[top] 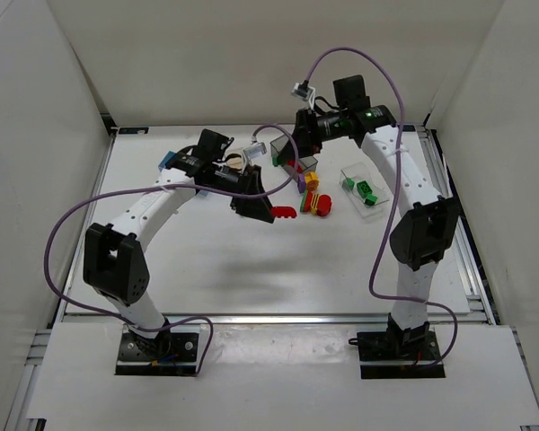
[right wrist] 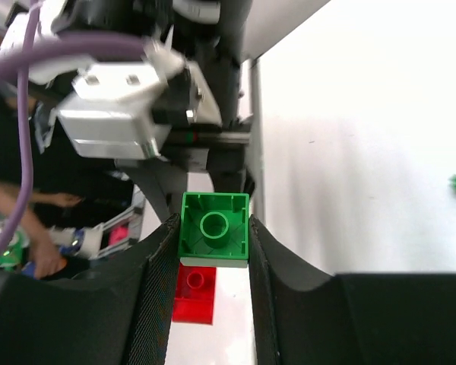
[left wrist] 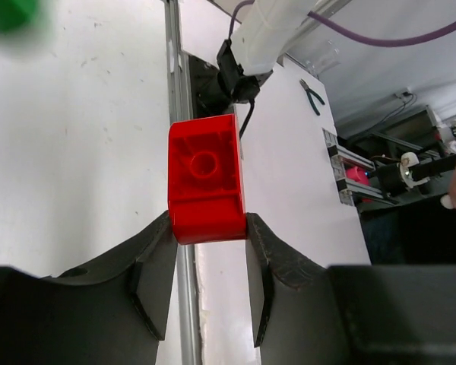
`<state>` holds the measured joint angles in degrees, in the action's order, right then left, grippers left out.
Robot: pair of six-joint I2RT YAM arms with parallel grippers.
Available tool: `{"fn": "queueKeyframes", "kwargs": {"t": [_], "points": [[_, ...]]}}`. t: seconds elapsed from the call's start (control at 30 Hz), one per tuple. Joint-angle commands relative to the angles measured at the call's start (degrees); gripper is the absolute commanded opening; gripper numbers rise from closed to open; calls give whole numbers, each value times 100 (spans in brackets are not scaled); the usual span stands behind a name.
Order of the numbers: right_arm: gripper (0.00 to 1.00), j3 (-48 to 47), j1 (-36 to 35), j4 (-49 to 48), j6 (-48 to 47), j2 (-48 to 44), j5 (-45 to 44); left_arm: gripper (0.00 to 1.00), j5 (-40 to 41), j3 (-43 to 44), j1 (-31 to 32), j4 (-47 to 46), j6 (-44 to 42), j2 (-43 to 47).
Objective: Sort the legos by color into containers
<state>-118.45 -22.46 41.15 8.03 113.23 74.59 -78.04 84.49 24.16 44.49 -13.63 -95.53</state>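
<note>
My left gripper (top: 268, 212) is shut on a red lego (top: 285, 213), held above the table's middle; in the left wrist view the red lego (left wrist: 205, 179) sits pinched between the fingertips (left wrist: 207, 228). My right gripper (top: 283, 154) is shut on a green lego (top: 276, 159) at the back centre; in the right wrist view the green lego (right wrist: 215, 230) is held underside up between the fingers (right wrist: 211, 245). A mixed clump of red, yellow and purple legos (top: 314, 199) lies on the table. The clear bin (top: 380, 197) holds green legos (top: 366, 191).
A light blue bin (top: 168, 162) stands at the back left. A tan-orange bin (top: 236, 162) is partly hidden behind the left wrist. A dark grey bin (top: 308, 163) sits under the right wrist. A red lego (right wrist: 194, 293) shows below the green one.
</note>
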Motion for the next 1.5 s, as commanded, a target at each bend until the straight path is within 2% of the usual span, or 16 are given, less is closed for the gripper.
{"fn": "queueKeyframes", "kwargs": {"t": [0.0, 0.1, 0.2, 0.3, 0.43, 0.67, 0.7, 0.83, 0.9, 1.1, 1.47], "points": [[3, -284, 249, -256, 67, -91, -233, 10, -151, -90, 9, -45, -26, 368], [3, -161, 565, 217, -555, -134, -663, 10, 87, 155, -78, -81, -122, 237], [2, 268, 1074, 148, -724, -371, -997, 10, 359, 585, -175, -81, -70, -62], [2, 594, 1445, 95, -1031, -722, -1551, 10, 1105, 1252, -193, -98, 87, -588], [2, 1357, 1867, 113, -1234, -1223, -2061, 10, 1783, 2368, -175, -134, 544, -1746], [1, 2667, 1965, 8, -1550, -2146, -3105, 10, 2767, 4495, -149, -186, 1274, -3408], [1, 2791, 1956, -62, -1637, -2295, -3317, 10, 2794, 4933, -157, -186, 1344, -3568], [1, 3301, 1938, -343, -1892, -2446, -4363, 10, 2777, 5717, -175, -195, 1618, -4158], [1, 3530, 1938, -396, -2059, -2446, -4871, 10, 2821, 5816, -166, -239, 1652, -4263], [1, 3987, 2017, -783, -2508, -2095, -5305, 10, 2891, 5974, -201, -257, 1609, -4290], [1, 3506, 2167, -1047, -2587, -1093, -5446, 10, 2926, 5913, -351, -274, 1556, -4211]]}}
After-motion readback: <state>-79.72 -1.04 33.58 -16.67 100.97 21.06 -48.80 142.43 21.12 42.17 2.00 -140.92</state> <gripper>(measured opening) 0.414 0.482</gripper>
